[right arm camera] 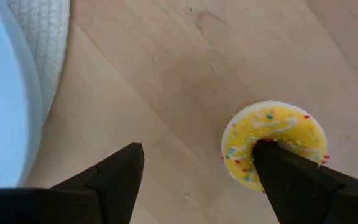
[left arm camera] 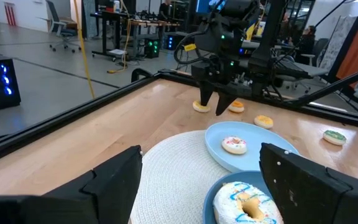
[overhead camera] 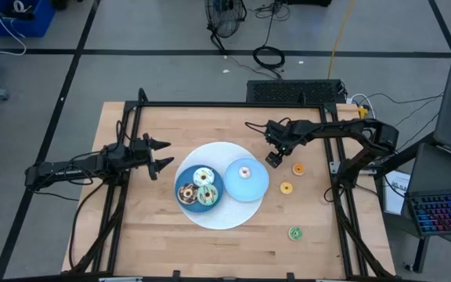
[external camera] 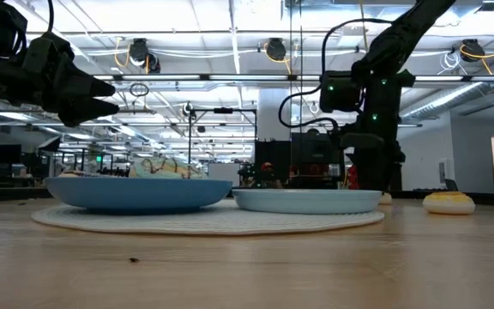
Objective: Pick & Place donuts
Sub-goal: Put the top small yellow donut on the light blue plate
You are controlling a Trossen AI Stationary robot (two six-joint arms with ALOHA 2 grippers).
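Three larger donuts, white-iced (overhead camera: 203, 175), chocolate (overhead camera: 186, 193) and green (overhead camera: 207, 197), lie on a dark blue plate (overhead camera: 185, 177). A small pink donut (overhead camera: 245, 171) lies on a lighter blue plate (overhead camera: 255, 188). Orange (overhead camera: 297, 168), yellow (overhead camera: 286, 188) and green (overhead camera: 294, 233) small donuts lie on the wood. My right gripper (overhead camera: 274, 159) points down, open, over a yellow sprinkled donut (right arm camera: 272, 140); one fingertip (right arm camera: 272, 162) stands over it, the other over bare wood. My left gripper (overhead camera: 161, 155) waits open and level, left of the plates.
Both plates rest on a round white mat (overhead camera: 219, 215) at the table's middle. A black frame (overhead camera: 210, 106) runs along the table's far and side edges. Bare wood lies toward the near edge.
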